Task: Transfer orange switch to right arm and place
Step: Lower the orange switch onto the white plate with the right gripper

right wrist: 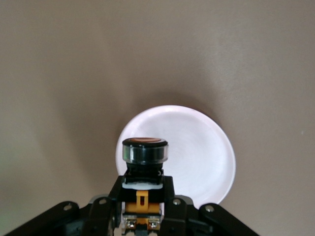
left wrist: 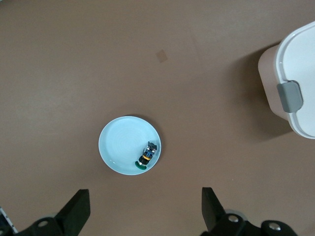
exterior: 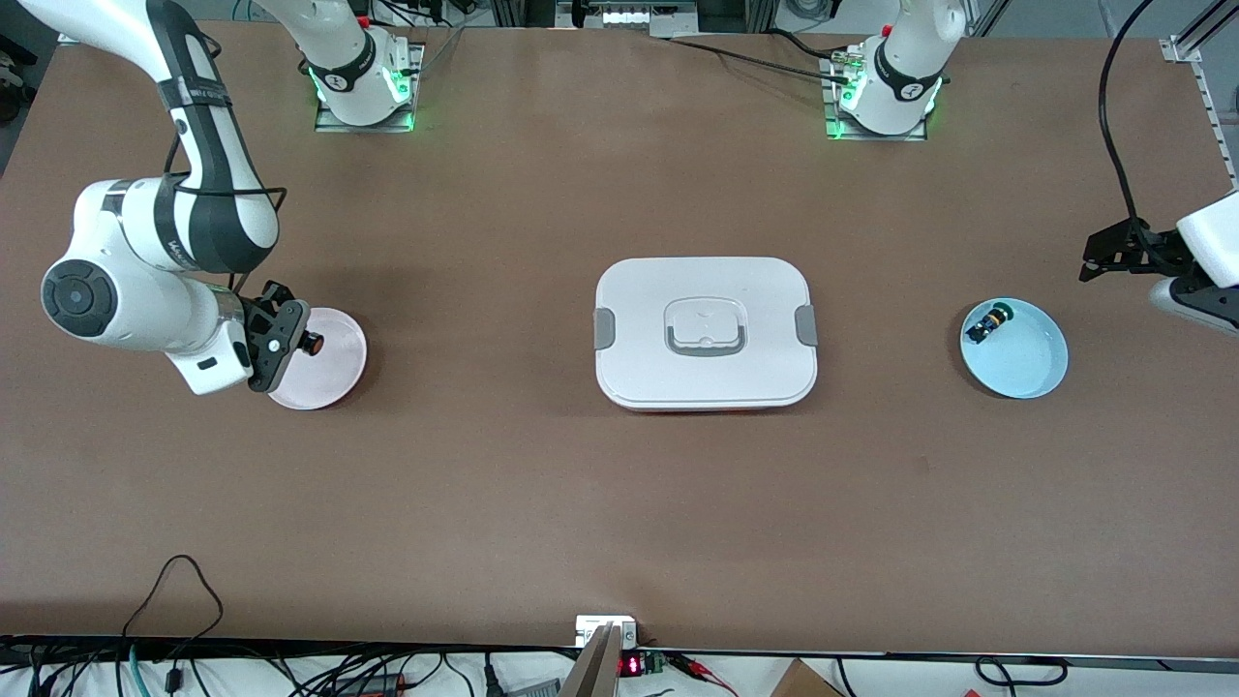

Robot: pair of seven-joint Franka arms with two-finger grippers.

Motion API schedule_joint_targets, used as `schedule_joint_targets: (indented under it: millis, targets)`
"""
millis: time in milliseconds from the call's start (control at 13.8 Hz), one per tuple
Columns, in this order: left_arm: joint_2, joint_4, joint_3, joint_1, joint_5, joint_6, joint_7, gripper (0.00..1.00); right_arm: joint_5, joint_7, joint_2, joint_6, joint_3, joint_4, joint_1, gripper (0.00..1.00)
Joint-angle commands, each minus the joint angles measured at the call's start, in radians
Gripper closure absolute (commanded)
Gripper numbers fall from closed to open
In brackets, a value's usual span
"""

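Note:
My right gripper (exterior: 290, 339) is shut on the orange switch (exterior: 310, 341) and holds it well above the pink plate (exterior: 329, 373), at the right arm's end of the table. In the right wrist view the switch (right wrist: 144, 162) stands between the fingers (right wrist: 106, 209), its black-rimmed orange cap pointing out over the plate (right wrist: 202, 157). My left gripper (exterior: 1113, 254) is open and empty at the left arm's end of the table, up beside the blue plate (exterior: 1026, 358). Its two fingertips (left wrist: 74, 211) show wide apart in the left wrist view.
A green-capped switch (exterior: 992, 321) lies in the blue plate (left wrist: 120, 142), also seen in the left wrist view (left wrist: 146, 156). A white lidded box (exterior: 705, 334) with grey latches sits mid-table; its corner shows in the left wrist view (left wrist: 300, 78).

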State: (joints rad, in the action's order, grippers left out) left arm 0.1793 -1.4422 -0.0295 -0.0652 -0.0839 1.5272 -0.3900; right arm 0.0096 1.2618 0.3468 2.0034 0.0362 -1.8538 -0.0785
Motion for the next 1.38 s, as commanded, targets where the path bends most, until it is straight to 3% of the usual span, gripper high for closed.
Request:
schedule_joint_targets:
  millis: [0,73,364,582,1091,1164,1236,1309]
  targets:
    - [0.046,0.037,0.022,0.015,-0.085,0.046,0.022,0.0,-0.019,0.196,-0.025,0.142,-0.012,-0.106,0.037,0.84]
    - [0.046,0.034,0.026,0.008,-0.074,0.11,0.023,0.0,-0.019,0.236,-0.025,0.2,-0.012,-0.143,0.043,0.84]
    - [0.045,0.034,0.031,0.004,-0.024,0.064,0.055,0.0,-0.019,0.292,0.004,0.323,-0.013,-0.214,0.062,0.84]
    - [0.034,0.031,0.028,0.008,-0.017,0.024,0.334,0.0,-0.022,0.31,0.035,0.4,-0.013,-0.257,0.065,0.84]
    - [-0.08,-0.089,0.026,0.015,0.047,0.014,0.477,0.0,-0.02,0.387,0.084,0.497,-0.013,-0.278,0.082,0.81]
    - [-0.08,-0.09,0.026,0.013,0.047,0.014,0.477,0.0,-0.013,0.369,0.083,0.488,-0.013,-0.277,0.085,0.54]
    - [-0.078,-0.09,0.026,0.013,0.047,0.014,0.477,0.0,-0.01,0.366,0.08,0.485,-0.013,-0.274,0.085,0.04]
    - [-0.078,-0.09,0.026,0.013,0.047,0.013,0.477,0.0,-0.008,0.358,0.075,0.483,-0.013,-0.269,0.085,0.0]
